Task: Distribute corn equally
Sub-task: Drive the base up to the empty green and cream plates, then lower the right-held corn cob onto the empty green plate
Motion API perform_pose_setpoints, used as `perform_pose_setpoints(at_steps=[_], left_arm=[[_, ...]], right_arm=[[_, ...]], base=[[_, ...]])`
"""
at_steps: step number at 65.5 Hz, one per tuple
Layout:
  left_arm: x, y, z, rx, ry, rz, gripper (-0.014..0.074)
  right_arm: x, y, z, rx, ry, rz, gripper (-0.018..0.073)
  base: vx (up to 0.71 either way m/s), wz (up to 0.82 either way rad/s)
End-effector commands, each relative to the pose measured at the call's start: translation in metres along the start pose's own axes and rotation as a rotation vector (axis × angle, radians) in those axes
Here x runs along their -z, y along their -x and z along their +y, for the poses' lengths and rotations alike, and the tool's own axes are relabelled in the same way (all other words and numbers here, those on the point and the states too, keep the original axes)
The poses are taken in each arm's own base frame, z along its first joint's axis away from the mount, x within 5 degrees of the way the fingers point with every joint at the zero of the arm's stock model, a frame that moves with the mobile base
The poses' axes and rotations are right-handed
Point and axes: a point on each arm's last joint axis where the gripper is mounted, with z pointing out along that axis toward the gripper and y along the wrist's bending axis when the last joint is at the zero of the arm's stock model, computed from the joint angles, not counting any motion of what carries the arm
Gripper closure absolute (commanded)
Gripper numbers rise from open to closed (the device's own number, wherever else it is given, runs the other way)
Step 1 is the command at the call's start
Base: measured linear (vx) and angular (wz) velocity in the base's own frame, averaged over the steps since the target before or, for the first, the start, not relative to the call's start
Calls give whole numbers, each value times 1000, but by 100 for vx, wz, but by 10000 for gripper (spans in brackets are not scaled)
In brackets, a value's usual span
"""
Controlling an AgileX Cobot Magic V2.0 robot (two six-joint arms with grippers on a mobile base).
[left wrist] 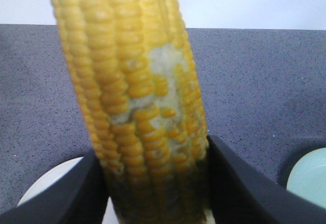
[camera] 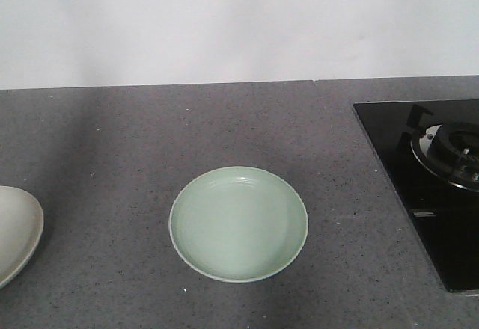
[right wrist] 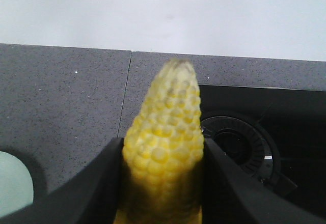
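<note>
Two cobs of corn, each held in a gripper above a grey speckled countertop. The left cob, seen by the left wrist camera, is bright yellow with a pale patch of missing kernels near its middle; the left gripper is closed on its lower part, one black finger pressing each flank, and the cob runs up out of the frame. The right cob, seen by the right wrist camera, tapers to a blurred, brownish tip; the right gripper is likewise closed on it, a black finger against either side. Neither cob nor gripper appears in the front view. On the countertop lies a pale green plate, holding nothing, near the centre; its rim also shows at the lower right of the left wrist view and the lower left of the right wrist view. A white plate lies at the left edge, cut off by the frame, and shows below the left gripper. A black glass hob with a round burner occupies the right side. A plain white wall rises behind.
</note>
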Motion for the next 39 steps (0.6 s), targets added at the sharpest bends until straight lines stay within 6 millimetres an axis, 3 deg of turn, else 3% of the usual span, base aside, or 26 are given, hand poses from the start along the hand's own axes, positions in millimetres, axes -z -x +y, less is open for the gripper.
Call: perform_pose_setpoints(at_steps=[1, 22, 39], left_arm=[[10, 9, 1, 9, -17, -90, 489], [10, 9, 1, 9, -17, -90, 489], [10, 9, 1, 9, -17, -90, 489]], right_arm=[[11, 12, 0, -4, -11, -113, 424], [-7, 10, 19, 11, 241, -48, 424], [-47, 9, 32, -38, 481, 54, 424]], base=[[0, 0], [0, 0], [0, 0]])
